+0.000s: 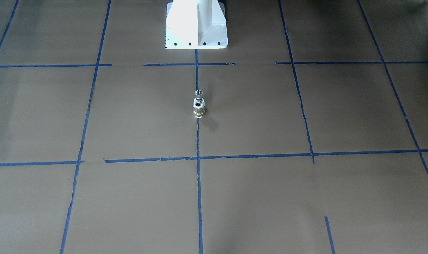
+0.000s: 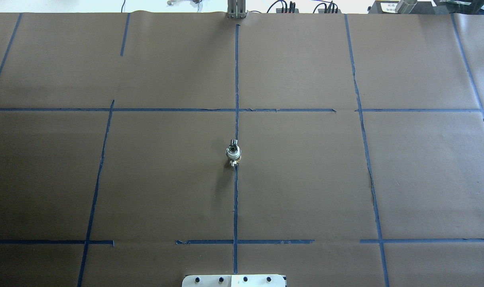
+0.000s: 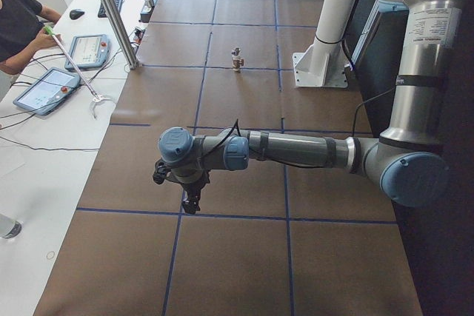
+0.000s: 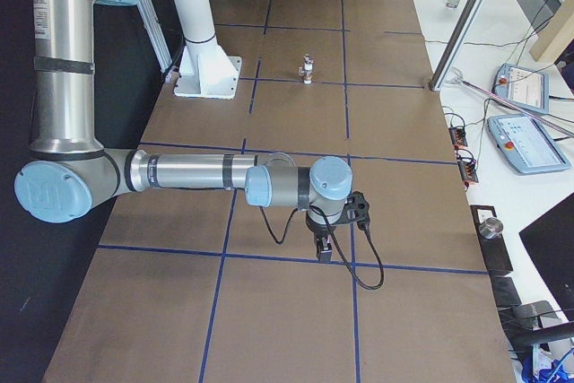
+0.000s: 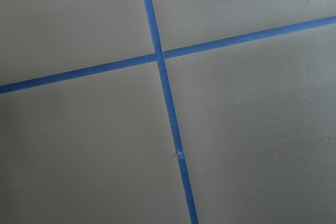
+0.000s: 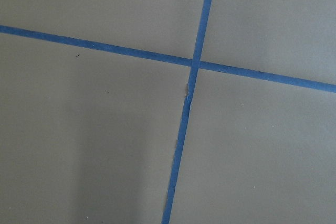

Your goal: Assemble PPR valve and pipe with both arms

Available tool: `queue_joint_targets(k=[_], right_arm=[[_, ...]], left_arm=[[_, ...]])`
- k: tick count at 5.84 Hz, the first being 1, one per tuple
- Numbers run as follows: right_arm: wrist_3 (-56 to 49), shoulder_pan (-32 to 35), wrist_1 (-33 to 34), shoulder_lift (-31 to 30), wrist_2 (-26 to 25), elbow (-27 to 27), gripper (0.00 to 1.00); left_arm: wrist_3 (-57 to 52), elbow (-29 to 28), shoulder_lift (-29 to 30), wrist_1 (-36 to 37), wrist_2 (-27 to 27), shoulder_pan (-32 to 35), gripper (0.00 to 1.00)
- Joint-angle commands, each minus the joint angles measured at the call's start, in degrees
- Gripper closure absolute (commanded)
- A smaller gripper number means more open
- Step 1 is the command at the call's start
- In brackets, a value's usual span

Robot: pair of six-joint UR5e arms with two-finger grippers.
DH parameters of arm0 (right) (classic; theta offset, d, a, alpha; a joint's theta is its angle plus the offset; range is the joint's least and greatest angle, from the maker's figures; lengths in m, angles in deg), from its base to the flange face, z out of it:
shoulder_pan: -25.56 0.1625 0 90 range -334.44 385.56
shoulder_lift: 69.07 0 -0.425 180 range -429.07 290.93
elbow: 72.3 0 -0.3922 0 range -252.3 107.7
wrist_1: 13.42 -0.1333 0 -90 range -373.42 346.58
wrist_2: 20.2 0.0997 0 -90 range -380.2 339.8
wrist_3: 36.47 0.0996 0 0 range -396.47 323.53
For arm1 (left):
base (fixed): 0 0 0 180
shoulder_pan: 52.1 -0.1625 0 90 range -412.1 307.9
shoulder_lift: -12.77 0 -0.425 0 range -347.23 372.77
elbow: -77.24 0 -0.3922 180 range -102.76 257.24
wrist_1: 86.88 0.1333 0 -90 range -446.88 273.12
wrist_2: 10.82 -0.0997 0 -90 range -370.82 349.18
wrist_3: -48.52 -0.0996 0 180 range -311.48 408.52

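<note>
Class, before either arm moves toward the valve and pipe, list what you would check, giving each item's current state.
1. Valve upright at centre of table: ok.
2. Pipe located, seemingly atop the valve; joined or not: cannot tell.
3. Left gripper well away from both parts: ok.
4. Right gripper well away from both parts: ok.
5. Both grippers open: cannot tell.
6. Wrist views show the parts: not ok, only tape.

The light is dim and uneven over the brown bench point(image 2: 305, 179). The valve point(image 2: 233, 153) throws a soft, faint shadow. The white pedestal point(image 1: 196, 24) is washed out by glare. Both wrist views look slightly soft, darker at the lower left.
</note>
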Motion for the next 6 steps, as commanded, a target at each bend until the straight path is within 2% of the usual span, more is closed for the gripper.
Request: queue_joint_targets(k=[1, 4, 6], right_arm=[[-0.22, -0.04, -0.18, 0.28, -1.50, 0.35, 0.00], [0.21, -1.87, -0.18, 0.45, -1.34, 0.35, 0.00], [0.57, -2.42, -0.09, 1.33, -0.81, 0.34, 0.00]], left_arm=[[0.15, -0.68, 1.27, -0.09, -1.49, -0.21, 0.00], [-0.11, 0.72, -0.12, -3.50, -1.50, 0.14, 0.00], [-0.37, 2.56, -1.10, -3.08, -1.59, -0.21, 0.00]])
